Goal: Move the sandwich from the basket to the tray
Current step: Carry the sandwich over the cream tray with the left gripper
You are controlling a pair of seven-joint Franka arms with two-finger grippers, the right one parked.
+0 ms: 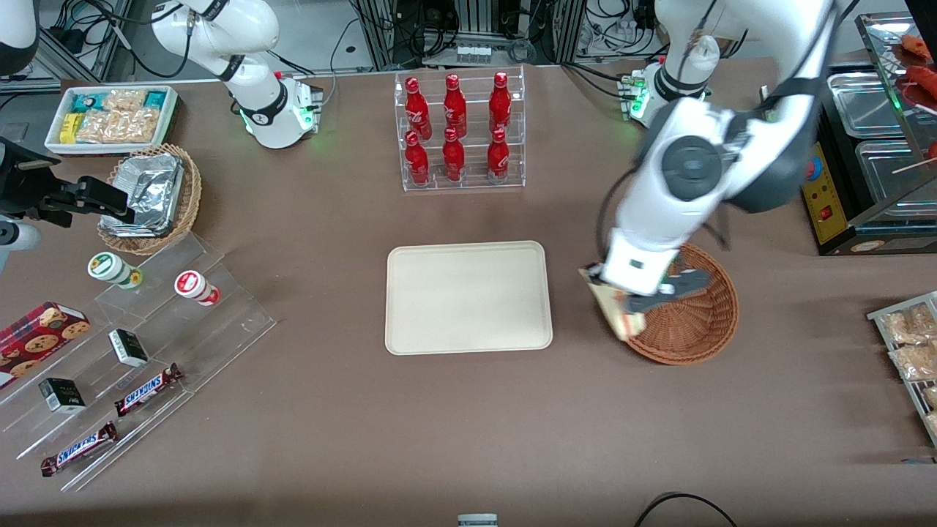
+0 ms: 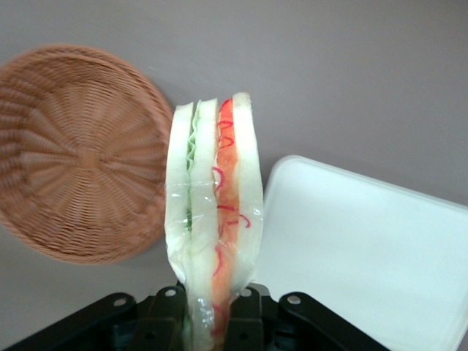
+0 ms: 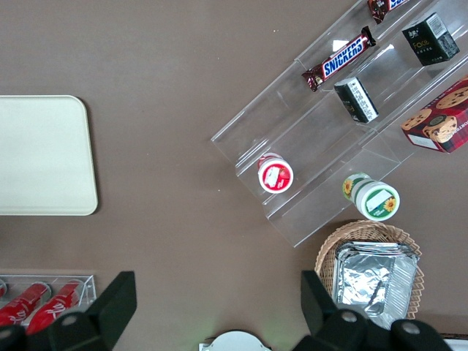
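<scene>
The sandwich (image 2: 213, 212) was a pale triangular wedge in clear wrap, with a green layer beside one slice and an orange-red layer with red strands beside the next. It hung in the air, clamped at one narrow end between the black fingers (image 2: 245, 322) of the gripper (image 2: 207, 322), the rest of the wedge sticking straight out past the fingertips. In the front view the sandwich (image 1: 618, 311) sat just below the gripper (image 1: 635, 301), over the basket's (image 1: 695, 322) rim on the side facing the tray (image 1: 468, 296). The left arm (image 1: 681, 190) reached down steeply from its base toward the basket, its wrist bent over that rim edge. The basket (image 2: 77, 153) held nothing that could be seen, its woven floor bare. The tray (image 2: 365, 248) lay flat on the brown table (image 1: 468, 424), near the basket but apart from it, toward the parked arm's end. A rack of red bottles (image 1: 457, 128) stood farther from the front camera than the tray.
</scene>
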